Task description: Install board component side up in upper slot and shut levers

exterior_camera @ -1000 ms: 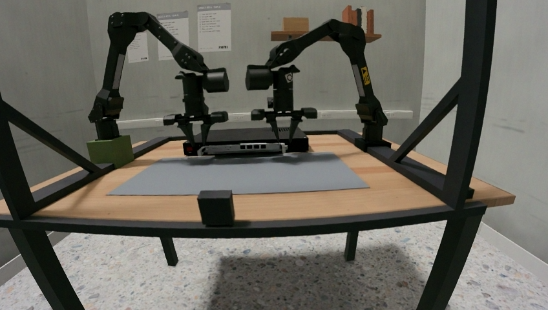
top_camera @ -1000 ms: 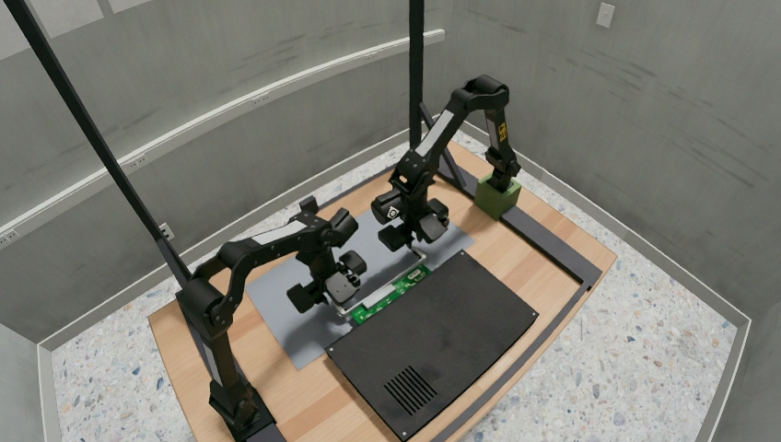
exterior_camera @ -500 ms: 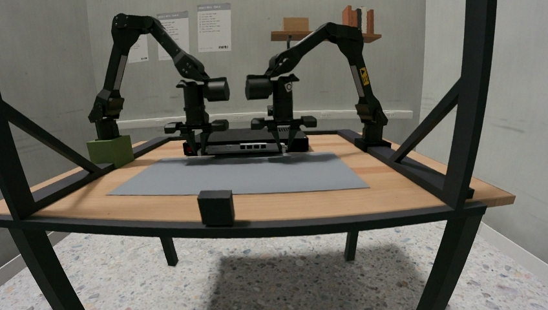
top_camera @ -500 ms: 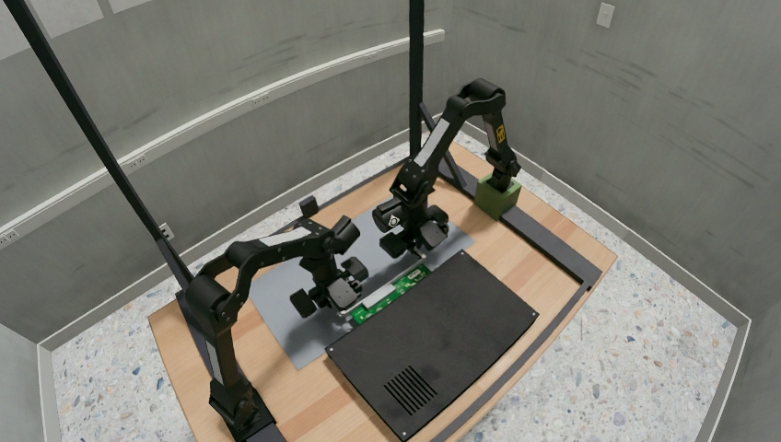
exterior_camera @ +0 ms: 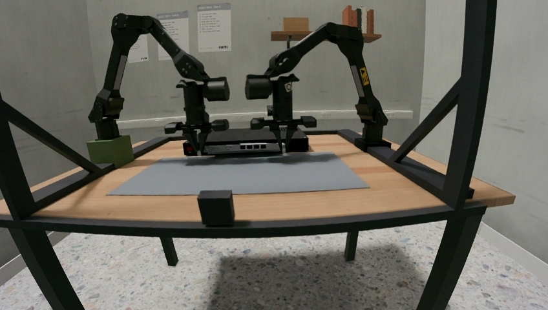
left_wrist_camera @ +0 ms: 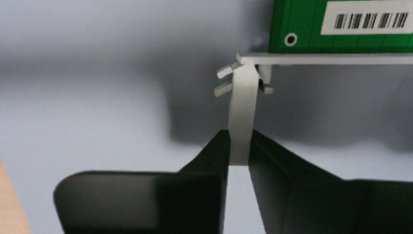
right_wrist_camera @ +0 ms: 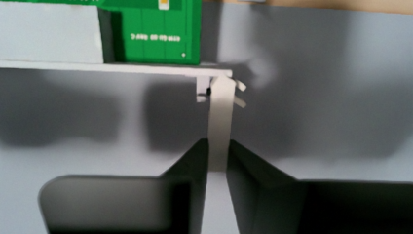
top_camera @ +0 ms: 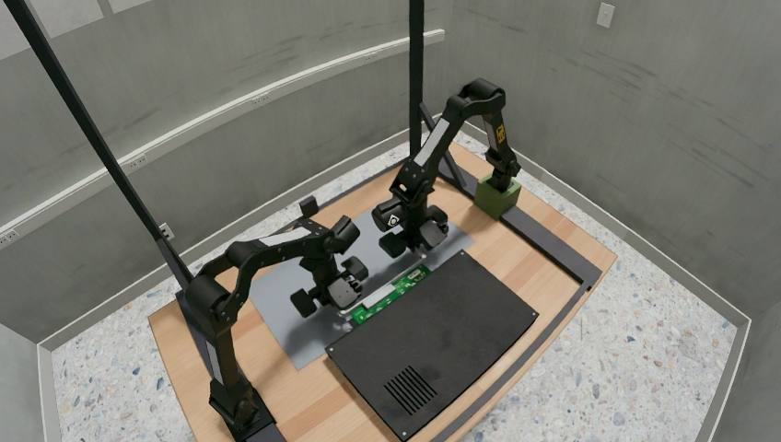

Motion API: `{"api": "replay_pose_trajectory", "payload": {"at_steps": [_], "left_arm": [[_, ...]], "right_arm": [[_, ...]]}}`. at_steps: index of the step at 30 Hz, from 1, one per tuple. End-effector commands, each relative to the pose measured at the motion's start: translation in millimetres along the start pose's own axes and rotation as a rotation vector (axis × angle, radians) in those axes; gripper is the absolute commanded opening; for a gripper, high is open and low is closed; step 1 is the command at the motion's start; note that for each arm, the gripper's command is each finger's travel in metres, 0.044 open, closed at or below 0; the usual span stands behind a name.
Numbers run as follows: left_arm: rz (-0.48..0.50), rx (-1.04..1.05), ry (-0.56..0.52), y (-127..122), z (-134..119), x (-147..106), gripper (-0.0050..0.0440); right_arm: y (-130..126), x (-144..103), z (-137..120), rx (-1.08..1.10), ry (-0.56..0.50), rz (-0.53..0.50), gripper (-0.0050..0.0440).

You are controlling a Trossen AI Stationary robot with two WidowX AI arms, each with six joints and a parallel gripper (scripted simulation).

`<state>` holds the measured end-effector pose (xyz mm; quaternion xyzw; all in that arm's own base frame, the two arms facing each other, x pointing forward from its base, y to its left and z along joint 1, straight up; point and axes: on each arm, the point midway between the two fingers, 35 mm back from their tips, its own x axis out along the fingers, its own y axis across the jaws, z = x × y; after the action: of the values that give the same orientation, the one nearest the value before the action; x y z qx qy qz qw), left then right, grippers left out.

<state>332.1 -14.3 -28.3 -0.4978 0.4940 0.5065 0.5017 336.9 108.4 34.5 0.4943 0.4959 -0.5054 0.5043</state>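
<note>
The black enclosure [top_camera: 433,339] stands on the bench, also in the exterior view [exterior_camera: 253,138]. The green board [top_camera: 391,296] [exterior_camera: 245,147] sticks partly out of its front, white panel facing the grey mat. Both white levers point straight out from the panel. My left gripper [top_camera: 419,252] [left_wrist_camera: 237,137] is shut on the left-end lever [left_wrist_camera: 242,112] below the board's barcode corner [left_wrist_camera: 341,24]. My right gripper [top_camera: 350,298] [right_wrist_camera: 216,146] is shut on the right-end lever [right_wrist_camera: 221,117] below the board's other corner [right_wrist_camera: 151,31]. Both point straight down [exterior_camera: 199,151] [exterior_camera: 286,149].
A grey mat [exterior_camera: 242,172] lies in front of the enclosure. A green block [top_camera: 496,197] sits under the left arm's base. A small black cube [exterior_camera: 215,207] stands at the bench edge. Black frame posts rise at the bench's sides.
</note>
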Motion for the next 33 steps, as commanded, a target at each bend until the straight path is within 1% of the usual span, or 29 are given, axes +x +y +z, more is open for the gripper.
{"api": "replay_pose_trajectory", "payload": {"at_steps": [1, 4, 19, 21, 33], "left_arm": [[-0.029, 0.010, 0.000, -2.0, 1.1, -9.6, 0.0009], [-0.029, 0.036, 0.000, -1.1, 1.0, -9.6, 0.0009], [-0.029, 0.435, -0.004, 12.2, 5.1, -8.9, 0.0009], [-0.029, 0.435, -0.004, 12.2, 5.1, -8.9, 0.0009], [-0.027, 0.755, -0.007, 21.8, 11.2, -8.5, 0.0009]], "right_arm": [[1.6, -11.0, -0.3, -0.015, 0.014, 0.034, 0.0008], [0.7, -11.9, -0.9, -0.042, 0.015, 0.037, 0.0008], [-13.4, -11.0, 2.2, -0.440, 0.008, 0.038, 0.0008], [-13.4, -11.0, 2.2, -0.440, 0.008, 0.038, 0.0008], [-22.8, -10.3, 9.7, -0.754, 0.003, 0.039, 0.0008]]}}
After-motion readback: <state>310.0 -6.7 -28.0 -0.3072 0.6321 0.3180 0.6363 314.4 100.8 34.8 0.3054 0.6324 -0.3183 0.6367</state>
